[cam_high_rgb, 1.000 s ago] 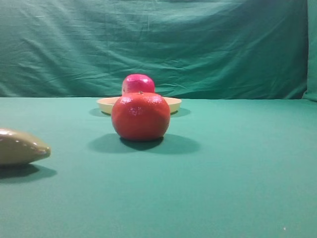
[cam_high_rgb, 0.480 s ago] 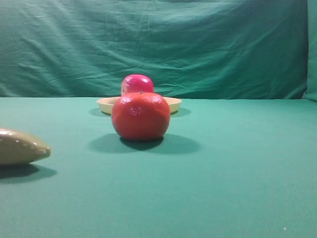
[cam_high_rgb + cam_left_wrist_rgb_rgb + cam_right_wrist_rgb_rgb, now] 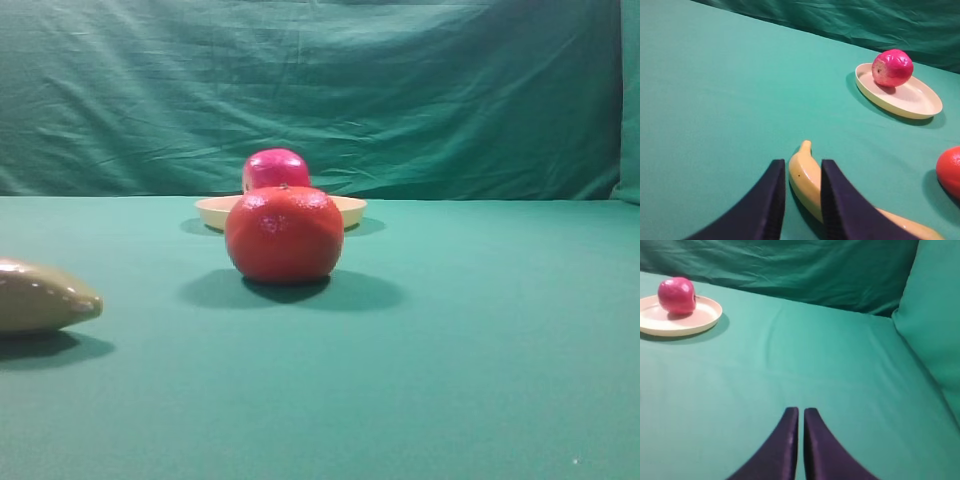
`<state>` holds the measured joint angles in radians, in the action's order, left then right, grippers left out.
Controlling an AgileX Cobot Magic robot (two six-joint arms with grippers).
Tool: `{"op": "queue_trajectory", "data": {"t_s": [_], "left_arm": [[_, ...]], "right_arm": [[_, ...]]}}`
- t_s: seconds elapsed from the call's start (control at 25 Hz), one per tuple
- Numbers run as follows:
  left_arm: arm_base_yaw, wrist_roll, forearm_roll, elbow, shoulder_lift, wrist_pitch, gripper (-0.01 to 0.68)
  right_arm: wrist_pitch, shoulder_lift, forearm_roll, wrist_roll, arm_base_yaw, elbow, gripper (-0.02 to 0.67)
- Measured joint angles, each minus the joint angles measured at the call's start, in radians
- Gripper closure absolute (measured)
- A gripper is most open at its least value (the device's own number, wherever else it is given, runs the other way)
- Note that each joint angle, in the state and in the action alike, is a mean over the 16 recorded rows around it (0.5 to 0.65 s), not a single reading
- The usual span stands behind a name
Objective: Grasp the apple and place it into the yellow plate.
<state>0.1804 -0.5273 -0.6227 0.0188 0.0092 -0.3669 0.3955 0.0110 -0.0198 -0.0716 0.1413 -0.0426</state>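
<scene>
the yellow plate (image 3: 900,95) sits far back on the green cloth (image 3: 480,330), and the apple (image 3: 893,68) rests inside it, toward one edge of the dish, free of any grip. in the high view the apple (image 3: 277,168) shows only as a crimson cap above the orange-red fruit (image 3: 285,234), which stands on the cloth in front of the plate (image 3: 352,210) and hides most of it. in my right wrist view the plate (image 3: 680,317) and apple (image 3: 676,295) lie well apart from my claw, at the far left.

my left gripper (image 3: 802,200) has its two dark fingers a narrow gap apart, with nothing between them; the banana (image 3: 805,175) lies on the cloth beneath and beyond them, its stem end showing through the gap. whether the fingers touch it i cannot tell. my right gripper (image 3: 800,440) has its fingers nearly pressed together, holding nothing, above bare cloth. the banana's (image 3: 40,295) rounded end enters the high view at the left edge.
</scene>
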Motion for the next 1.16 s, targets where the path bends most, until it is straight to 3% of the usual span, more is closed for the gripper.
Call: {"op": "queue_trajectory", "data": {"t_s": [1.16], "left_arm": [[0.0,0.0,0.0,0.0,0.0,0.0,0.516]], "right_arm": [[-0.028,0.002,0.018,-0.006,-0.008,0.07,0.649]]}}
